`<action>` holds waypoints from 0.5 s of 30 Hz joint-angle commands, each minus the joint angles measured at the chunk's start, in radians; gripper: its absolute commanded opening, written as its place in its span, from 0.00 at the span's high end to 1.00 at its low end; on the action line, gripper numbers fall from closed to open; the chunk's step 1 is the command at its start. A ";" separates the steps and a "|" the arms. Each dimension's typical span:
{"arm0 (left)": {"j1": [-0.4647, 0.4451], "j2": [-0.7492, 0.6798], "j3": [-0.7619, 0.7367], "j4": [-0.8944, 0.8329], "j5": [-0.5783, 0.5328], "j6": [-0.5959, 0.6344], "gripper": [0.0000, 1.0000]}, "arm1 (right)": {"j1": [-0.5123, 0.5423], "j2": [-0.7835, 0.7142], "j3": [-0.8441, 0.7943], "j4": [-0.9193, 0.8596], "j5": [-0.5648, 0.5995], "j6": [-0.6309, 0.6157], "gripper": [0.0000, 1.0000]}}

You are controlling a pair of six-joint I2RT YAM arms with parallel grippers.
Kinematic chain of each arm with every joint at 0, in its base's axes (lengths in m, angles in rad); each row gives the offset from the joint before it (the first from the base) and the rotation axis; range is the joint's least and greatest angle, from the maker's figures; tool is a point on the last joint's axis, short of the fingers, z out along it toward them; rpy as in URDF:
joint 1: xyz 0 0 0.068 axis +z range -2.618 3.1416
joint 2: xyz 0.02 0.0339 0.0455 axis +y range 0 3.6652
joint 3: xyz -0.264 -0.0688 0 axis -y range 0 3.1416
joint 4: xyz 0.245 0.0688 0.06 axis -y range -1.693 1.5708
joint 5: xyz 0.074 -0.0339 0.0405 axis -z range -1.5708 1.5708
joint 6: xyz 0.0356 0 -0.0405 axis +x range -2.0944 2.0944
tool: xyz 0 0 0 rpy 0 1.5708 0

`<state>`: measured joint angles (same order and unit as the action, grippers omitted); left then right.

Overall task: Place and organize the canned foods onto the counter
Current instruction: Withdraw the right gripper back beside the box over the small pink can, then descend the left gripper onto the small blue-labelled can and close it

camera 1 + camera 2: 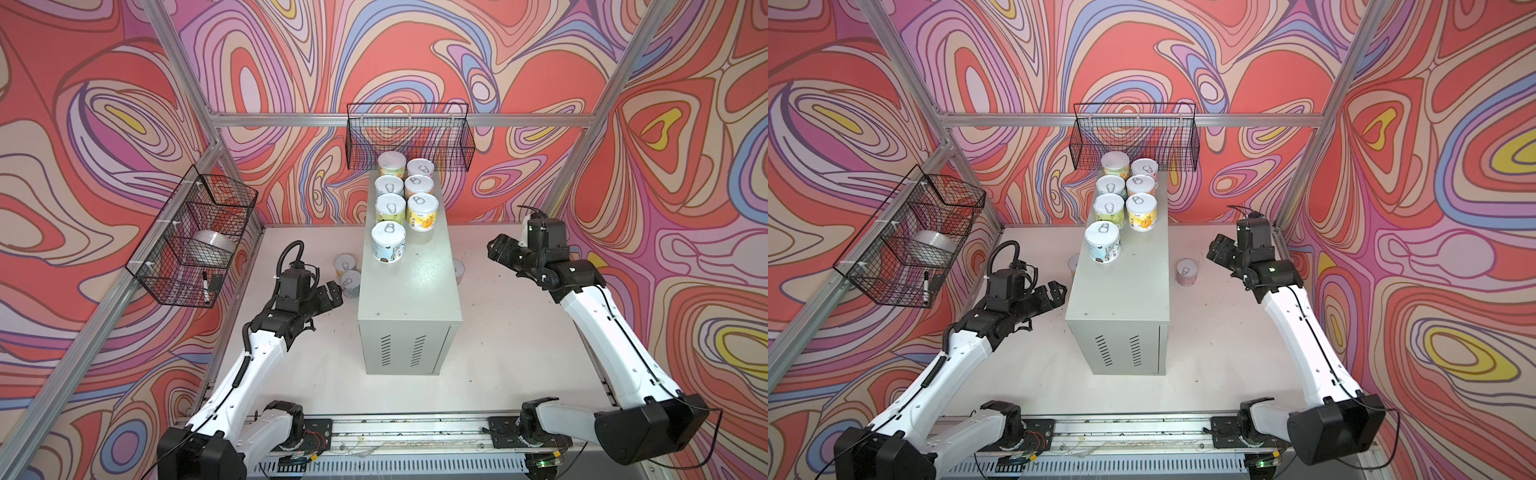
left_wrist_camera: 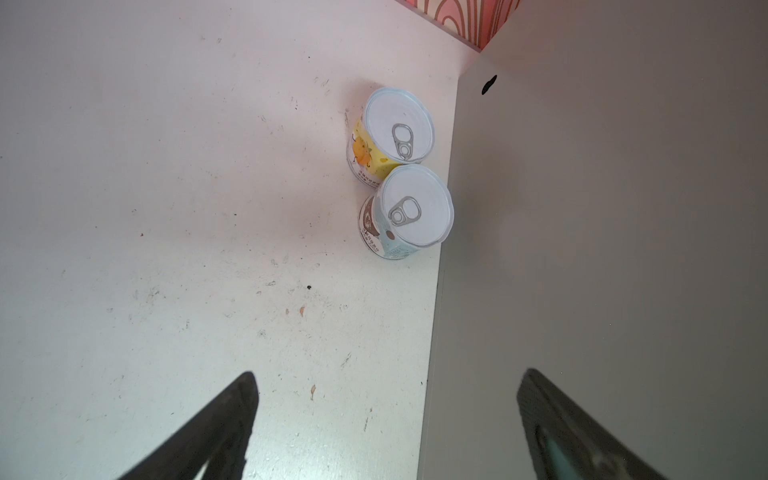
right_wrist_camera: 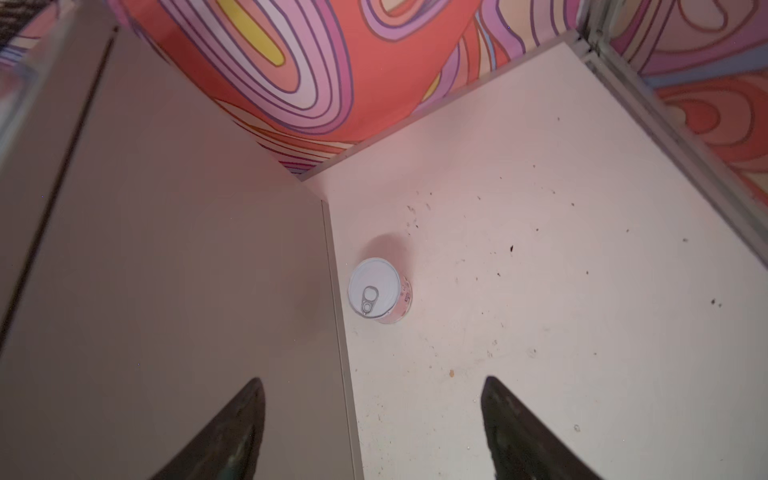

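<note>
The counter (image 1: 411,286) is a tall grey cabinet mid-table. Several canned foods stand upright in two rows on its far end; nearest are a pale-blue can (image 1: 388,241) and a yellow can (image 1: 422,212). Two cans stand on the tabletop against its left side, yellow (image 2: 392,129) and pale blue (image 2: 415,208). My left gripper (image 2: 386,376) hangs open and empty a little short of them. A pink can (image 3: 376,289) stands on the tabletop by the counter's right side. My right gripper (image 3: 374,381) is open and empty, raised above it.
A black wire basket (image 1: 409,137) hangs on the back wall just behind the counter. Another wire basket (image 1: 195,237) on the left wall holds a tape roll (image 1: 214,243) and a marker (image 1: 205,286). The white tabletop (image 1: 519,332) surrounds the counter.
</note>
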<state>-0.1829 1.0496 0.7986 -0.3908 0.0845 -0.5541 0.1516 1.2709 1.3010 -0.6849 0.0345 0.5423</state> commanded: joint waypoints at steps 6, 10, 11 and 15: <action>-0.010 0.027 -0.042 0.044 -0.005 -0.014 0.01 | 0.002 0.014 -0.178 0.223 0.007 0.045 0.09; -0.011 0.052 -0.055 0.072 -0.015 -0.008 0.01 | 0.002 0.032 -0.238 0.256 0.006 0.041 0.08; -0.012 0.064 -0.057 0.083 -0.015 -0.009 0.01 | 0.003 0.036 -0.251 0.263 0.000 0.049 0.08; -0.029 0.132 -0.046 0.119 -0.028 -0.010 0.01 | 0.002 0.031 -0.296 0.285 -0.021 0.066 0.08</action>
<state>-0.1959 1.1446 0.7582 -0.3164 0.0792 -0.5575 0.1528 1.2961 1.0313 -0.4511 0.0257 0.5922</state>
